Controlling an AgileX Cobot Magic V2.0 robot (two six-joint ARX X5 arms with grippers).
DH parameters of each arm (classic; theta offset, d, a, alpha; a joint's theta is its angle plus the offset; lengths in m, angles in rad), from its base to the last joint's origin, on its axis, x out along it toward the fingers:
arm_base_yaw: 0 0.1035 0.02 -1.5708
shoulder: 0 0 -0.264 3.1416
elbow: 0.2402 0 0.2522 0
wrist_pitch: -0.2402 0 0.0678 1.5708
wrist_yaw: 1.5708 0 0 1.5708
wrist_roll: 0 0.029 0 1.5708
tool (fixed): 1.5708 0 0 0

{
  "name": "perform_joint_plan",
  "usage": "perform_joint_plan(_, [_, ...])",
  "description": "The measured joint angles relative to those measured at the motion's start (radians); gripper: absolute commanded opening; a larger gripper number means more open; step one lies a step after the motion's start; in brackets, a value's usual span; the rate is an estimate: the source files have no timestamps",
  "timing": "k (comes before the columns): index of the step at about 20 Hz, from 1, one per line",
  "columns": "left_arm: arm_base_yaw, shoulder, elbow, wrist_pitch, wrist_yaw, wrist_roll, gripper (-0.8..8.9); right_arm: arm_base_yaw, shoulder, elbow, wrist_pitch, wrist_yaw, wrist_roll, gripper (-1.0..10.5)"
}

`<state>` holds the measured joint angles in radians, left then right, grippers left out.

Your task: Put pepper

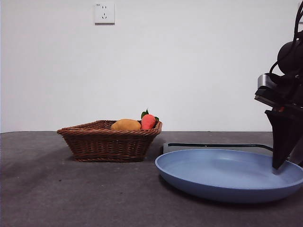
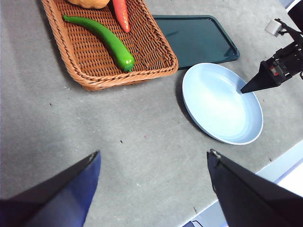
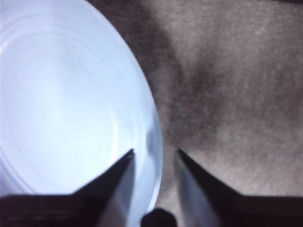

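While the right gripper [image 1: 280,166] dips its tips down at the rim of the blue plate [image 1: 222,182], its jaws stand a little apart astride that edge with nothing clamped between them, one tip over the plate and one over the grey table [image 1: 47,189]. Over in the wicker basket [image 2: 90,75] the green pepper [image 2: 106,40] lies on the weave beside a red-orange fruit [image 2: 120,12], and the left gripper [image 2: 154,163] hangs high above the table, jaws spread wide and empty.
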<state>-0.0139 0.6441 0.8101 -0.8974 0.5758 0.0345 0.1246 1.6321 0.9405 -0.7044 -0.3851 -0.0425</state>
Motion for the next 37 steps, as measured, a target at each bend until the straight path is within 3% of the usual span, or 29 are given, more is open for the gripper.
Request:
perform_joint_plan(2, [0.0, 0.0, 0.0, 0.0, 0.0, 0.0, 3.91, 0.0, 0.0, 0.0, 0.0, 0.0, 0.0, 0.0])
perform_joint_plan(9, [-0.008, 0.006, 0.0, 0.005, -0.002, -0.01, 3.89, 0.0, -0.006, 0.0, 0.003, -0.006, 0.028, 0.0])
perform_joint_plan(14, [-0.096, 0.112, 0.027, 0.066, -0.057, -0.062, 3.89, -0.001, -0.189, 0.0, -0.033, -0.004, 0.054, 0.0])
perform_joint_plan(21, [-0.307, 0.467, 0.248, 0.231, -0.321, -0.156, 3.88, -0.008, -0.499, 0.0, -0.105, 0.001, 0.087, 0.0])
perform_joint_plan(25, [-0.387, 0.742, 0.442, 0.235, -0.442, -0.185, 3.88, -0.02, -0.646, 0.0, -0.145, 0.008, 0.116, 0.0])
perform_joint_plan(28, [-0.42, 0.929, 0.582, 0.234, -0.514, -0.186, 3.88, -0.024, -0.757, 0.0, -0.18, 0.064, 0.136, 0.0])
perform_joint_plan(37, [-0.433, 1.28, 0.725, 0.248, -0.57, -0.212, 3.87, -0.027, -0.965, 0.0, -0.278, 0.105, 0.162, 0.0])
